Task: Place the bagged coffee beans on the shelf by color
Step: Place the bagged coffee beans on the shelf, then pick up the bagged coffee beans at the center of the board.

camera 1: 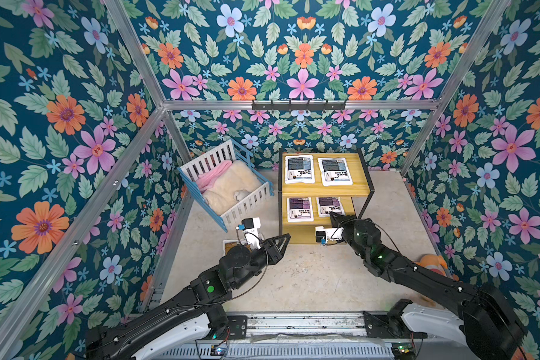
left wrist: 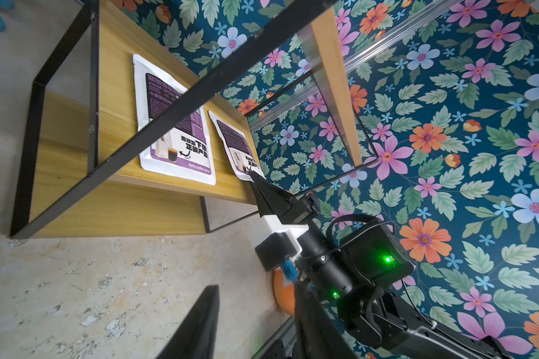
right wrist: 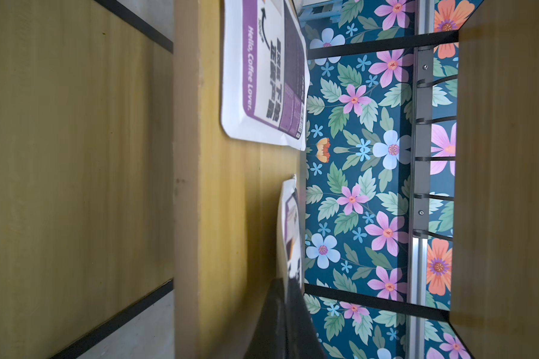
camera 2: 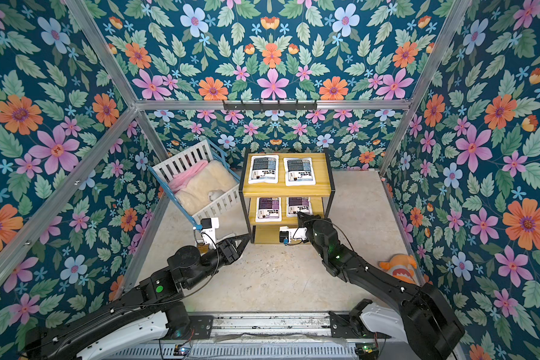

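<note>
**Purple-labelled flat white coffee pouch (camera 1: 328,204) pinched by the right gripper (camera 1: 332,215)**

This pouch lies at the right end of the middle board of the black-framed three-tier yellow wooden shelf (camera 1: 360,174). The jaws are closed on its near corner, which tilts up off the wood. A second purple-labelled pouch (camera 1: 299,208) lies flat just beside it, apart. Blue-grey-labelled pouches (camera 1: 299,168) lie as a pair on the top board; the bottom board shows bare wood. The left gripper (camera 1: 286,240) hovers over the pale speckled floor (camera 1: 309,280) by the shelf's front corner, jaws apart and empty, its arm hiding most of a yellow-brown pouch (camera 1: 231,246). A white-and-blue slatted crib (camera 1: 250,205) stands left of the shelf
</note>
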